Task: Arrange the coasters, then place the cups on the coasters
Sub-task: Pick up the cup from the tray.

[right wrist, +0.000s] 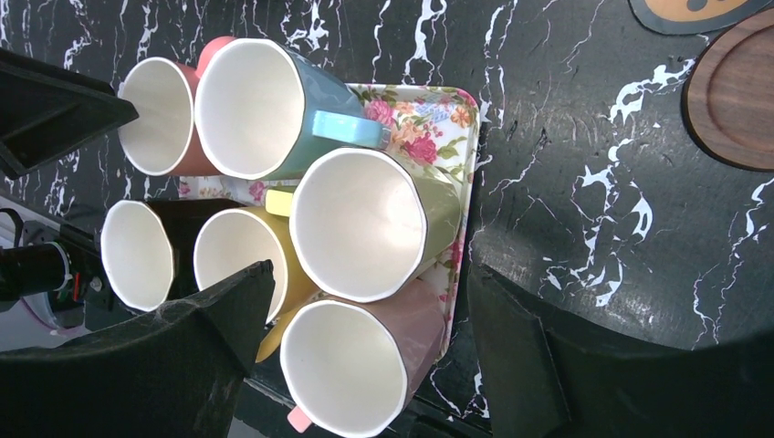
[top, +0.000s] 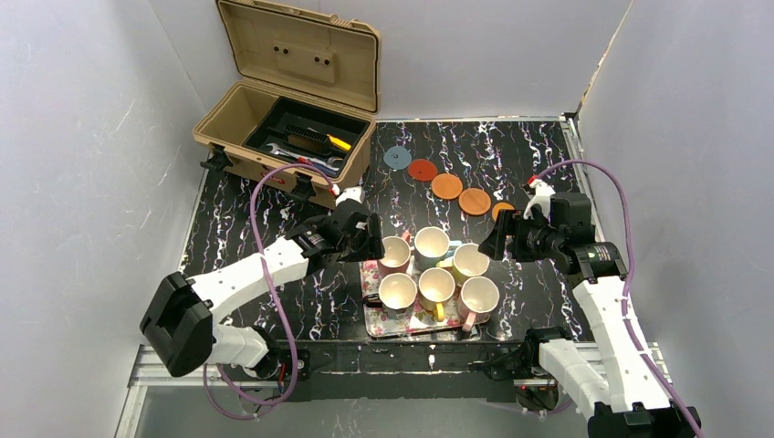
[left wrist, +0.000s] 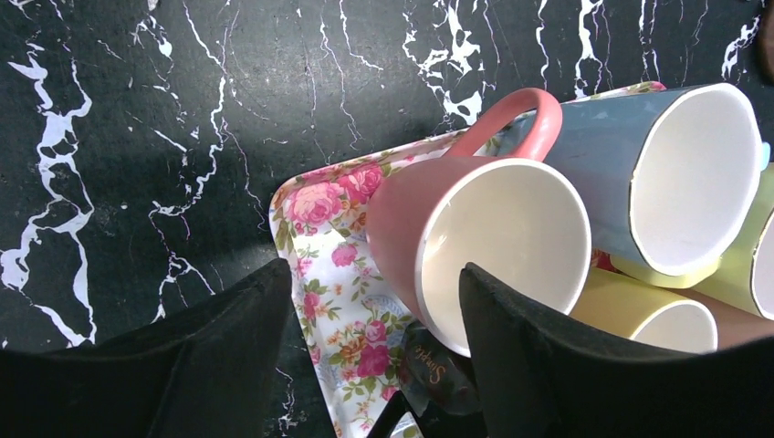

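The only writing to be read is a pale script (left wrist: 429, 360) on a dark surface under the pink mug; it looks like "Simple", though I cannot be sure.

Six handled ceramic mugs with cream-white insides stand packed together on a rectangular floral tray (left wrist: 319, 210) at the middle of the near edge of the black, white-veined marble table (top: 511, 146). None sits on a coaster. The salmon-pink mug (top: 394, 252) is at the tray's far left corner and the pale blue mug (top: 431, 243) touches it.

The thin round coasters run in a slanting row from the far middle towards the right edge: blue-grey (top: 397, 157), red (top: 422, 170), orange (top: 446, 186), brown (top: 475, 202), and a yellow-orange one (top: 501, 210) half hidden by the right arm.

The left gripper (left wrist: 374, 269) stands fairly wide at the pink mug's rim, gripping nothing. The right gripper (right wrist: 370, 269) gapes wide above the pale yellow-green mug (right wrist: 365, 224), holding nothing.

A tan plastic toolbox (top: 301, 55), lid up, fills the far left corner. Bare marble lies between it and the tray.
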